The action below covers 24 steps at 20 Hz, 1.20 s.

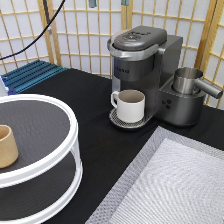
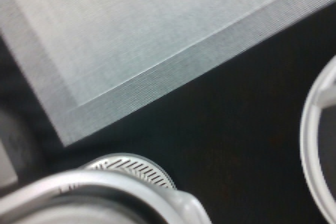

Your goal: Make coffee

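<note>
White mug [image 1: 131, 105] waits on the coffee maker [image 1: 142, 75].
Lid down, no pod visible; the tool is mostly out of the exterior view, but it is part open.

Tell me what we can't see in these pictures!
- The end effector: all but its fingertips out of frame in the exterior view.
- The coffee pod: not visible in either view.
- Inside the coffee machine: its lid is down, so the exterior view cannot show whether a pod is loaded.
- Inside the white mug and metal jug: their rims hide the contents.
- The tan cup: cut off by the exterior view's left edge.
- The wrist view: the mug is blurred and cropped.
</note>
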Tool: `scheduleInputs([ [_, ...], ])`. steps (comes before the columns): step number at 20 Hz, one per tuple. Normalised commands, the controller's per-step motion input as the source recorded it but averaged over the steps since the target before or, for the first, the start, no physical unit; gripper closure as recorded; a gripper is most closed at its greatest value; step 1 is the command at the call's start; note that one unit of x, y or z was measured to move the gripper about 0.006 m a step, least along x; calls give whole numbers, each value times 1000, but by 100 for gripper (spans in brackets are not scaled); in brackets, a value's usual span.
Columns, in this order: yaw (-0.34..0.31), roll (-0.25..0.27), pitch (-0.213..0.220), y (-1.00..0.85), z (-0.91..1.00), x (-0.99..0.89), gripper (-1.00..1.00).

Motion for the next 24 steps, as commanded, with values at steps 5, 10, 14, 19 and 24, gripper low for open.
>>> scheduleInputs([
  [5,319,108,3,6,37,271,-100],
  [10,12,27,81,2,-19,782,-100],
  [14,-88,20,46,1,-246,498,-100],
  [19,-61,0,58,245,-147,129,-100],
  [24,-8,-20,43,384,-27,-7,-100],
])
